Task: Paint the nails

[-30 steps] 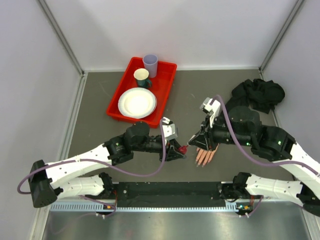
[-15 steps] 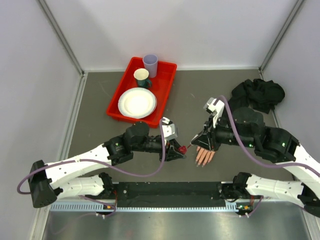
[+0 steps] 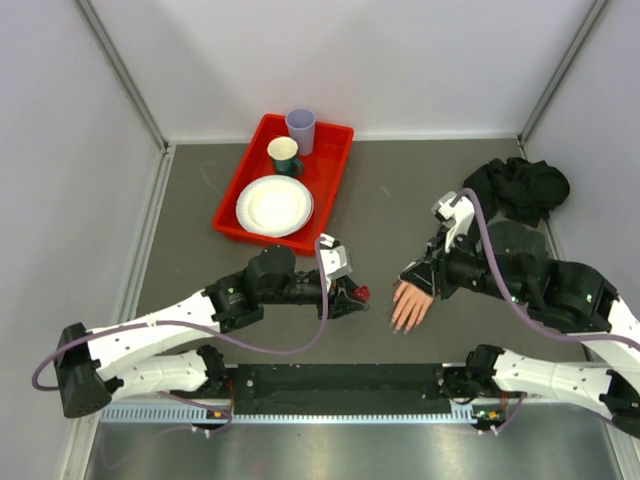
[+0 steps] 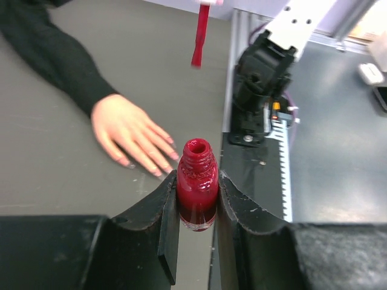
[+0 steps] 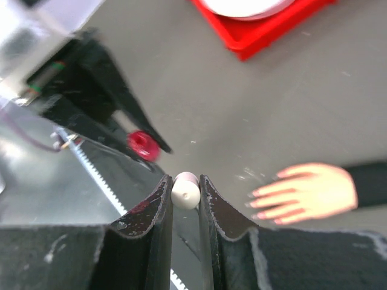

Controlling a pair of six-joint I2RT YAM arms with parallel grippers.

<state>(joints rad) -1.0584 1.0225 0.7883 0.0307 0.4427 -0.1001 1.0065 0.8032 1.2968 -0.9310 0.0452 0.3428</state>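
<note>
Polish bottle (image 4: 196,199), uncapped and upright, sits clamped tight in my left claw (image 4: 197,178). My right claw (image 5: 185,179) is nearly closed, pinching the white cap (image 5: 185,192), with its red brush (image 4: 198,39) hanging down. Just ahead of my left claw and beside my right, the mannequin hand (image 4: 124,130) lies flat on the surface (image 4: 151,60), nails (image 4: 158,172) up.

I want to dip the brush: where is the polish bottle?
Top view, near the middle: the polish bottle stands in the fingers of the left gripper, left of the mannequin hand.
</note>
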